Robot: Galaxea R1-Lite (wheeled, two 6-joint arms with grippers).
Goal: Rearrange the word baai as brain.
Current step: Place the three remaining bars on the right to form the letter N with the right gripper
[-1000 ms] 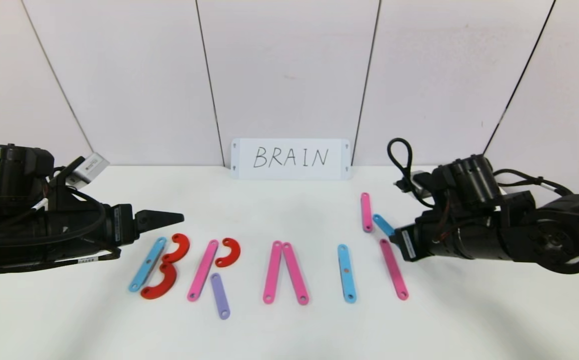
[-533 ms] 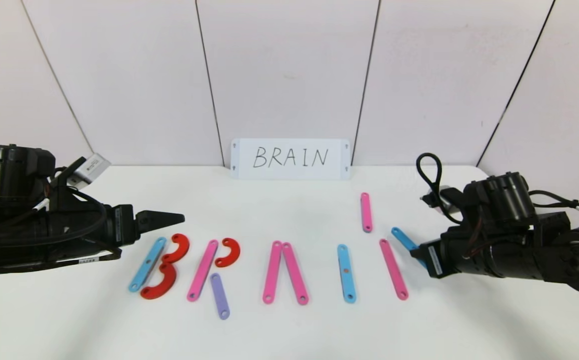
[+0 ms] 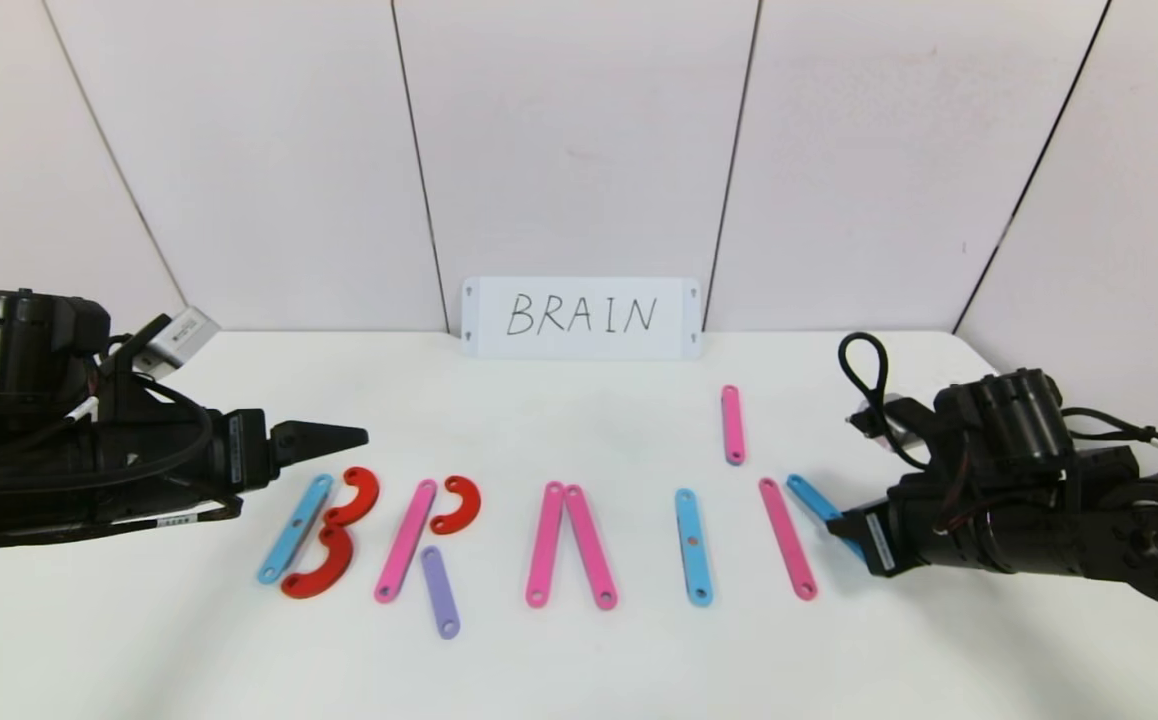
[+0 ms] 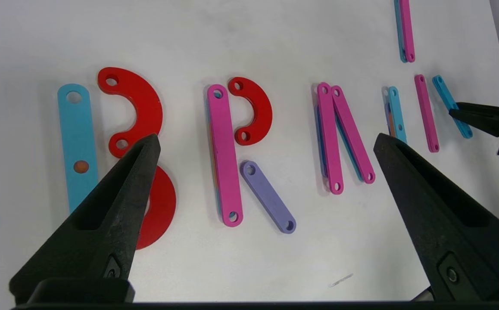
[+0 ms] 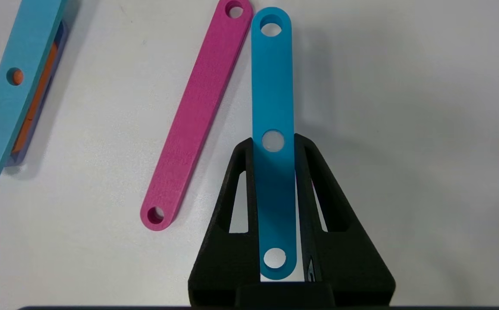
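Head view first: the left pincer (image 3: 344, 436) hovers with its fingers spread wide, holding nothing, just at eleven o'clock of the B, a sky-blue bar (image 3: 295, 529) with two red curves (image 3: 331, 533) beside it. Next along the white surface (image 3: 579, 660) comes the R, a pink bar (image 3: 406, 540) with a red half-ring (image 3: 457, 503) at its top and a short purple bar (image 3: 440, 591) as the leg. Then two pink bars (image 3: 571, 544) meeting at the top like an A without a crossbar, then a lone blue bar (image 3: 694, 546) for the I. At three o'clock of that, a slanted pink bar (image 3: 788, 538), and the right pincer (image 3: 839, 522) is clamped on a sky-blue bar (image 3: 811, 498) just beside it. One more pink bar (image 3: 732, 424) lies apart at twelve o'clock, toward the white BRAIN card (image 3: 581, 318). Over to the left wrist camera: both black fingers (image 4: 116, 206) stand far apart above the letters, the red curves (image 4: 135, 112) and purple bar (image 4: 268, 196) plain between them, and the other arm's pincer (image 4: 458, 114) shows far off, on the blue bar (image 4: 445, 98). Right wrist camera: the pincer (image 5: 274, 144) grips the sky-blue bar (image 5: 272, 77) by its edges, the bar's far end close against the tip of the pink bar (image 5: 198, 116).
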